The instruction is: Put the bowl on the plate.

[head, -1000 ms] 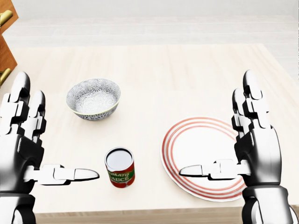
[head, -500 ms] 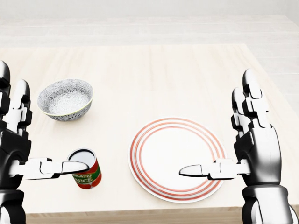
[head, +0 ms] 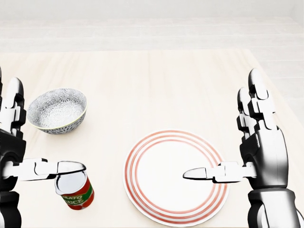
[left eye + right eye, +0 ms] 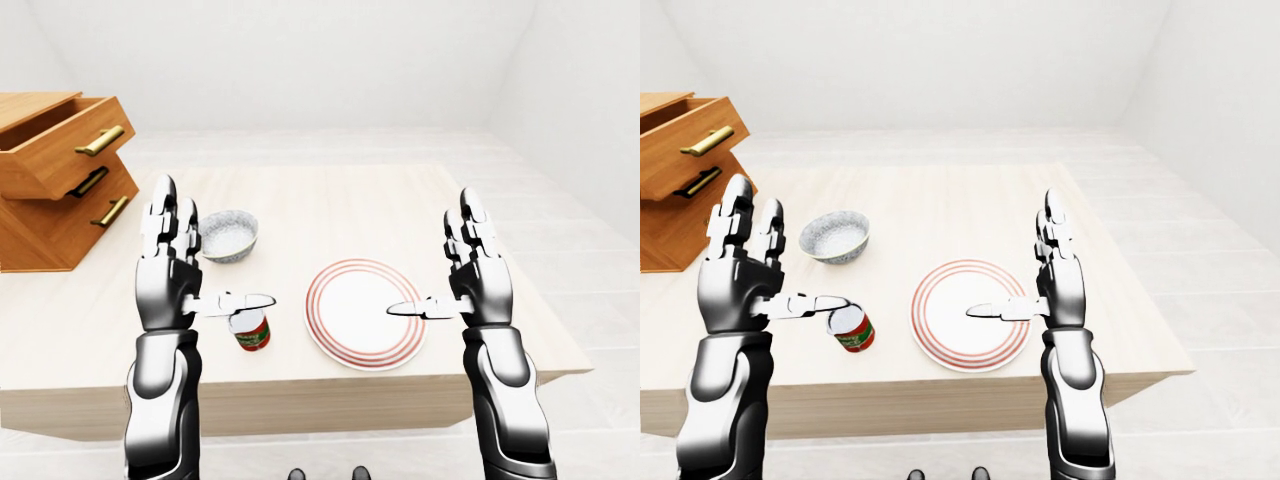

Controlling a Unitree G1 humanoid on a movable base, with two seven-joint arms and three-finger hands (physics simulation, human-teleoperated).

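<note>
Head view has shifted over the last second. Bowl (image 3: 57,110), plate (image 3: 175,178) and tomato sauce can (image 3: 76,190) all slide left and lower together, so that's the camera moving, not the things. Nothing on the desk (image 3: 156,85) looks disturbed.

The plate now sits nearly centre in the head view, and the bowl is at upper left, standing upright on the desk, well apart from the plate. Judging by that, it's lining up, with no grasp started.

Left hand (image 4: 168,288) is spread, fingers up, empty. Its thumb overlaps the can top in the head view; can't tell if it touches. Right hand (image 3: 263,152) is also spread and empty, thumb over the plate's right side.

Count: one bowl, one plate, one can, one wooden drawer unit (image 4: 60,190), two hands.
</note>
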